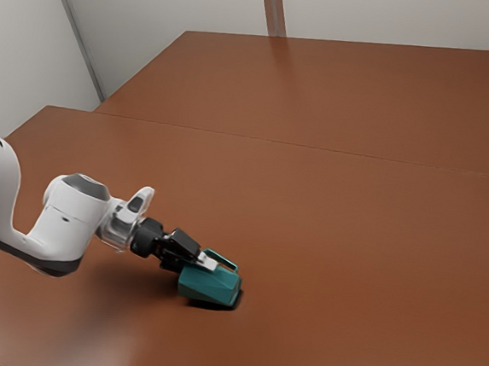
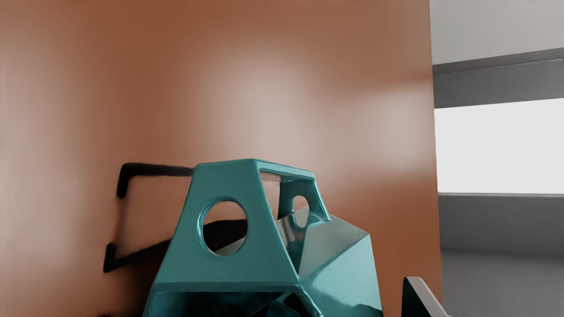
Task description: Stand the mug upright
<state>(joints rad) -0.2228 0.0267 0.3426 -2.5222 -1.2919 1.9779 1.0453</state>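
In the exterior view the gripper (image 1: 207, 263) is low over the table, its light fingertip overlapping the upper part of the teal, faceted mug (image 1: 208, 286). The mug lies on its side with its handle on top. In the wrist view the mug (image 2: 339, 268) shows its handle with round holes and a dark hollow at the bottom edge. My gripper (image 2: 264, 308) is open around it; a gap separates the mug from the finger (image 2: 422, 297) beside it. The other finger is mostly hidden.
The brown table (image 1: 333, 242) extends beyond the mug toward the exterior view's right, with another brown surface (image 1: 346, 98) behind it. Pale walls (image 1: 396, 16) stand at the back. The wrist view also shows a table edge with grey structure (image 2: 498, 224) past it.
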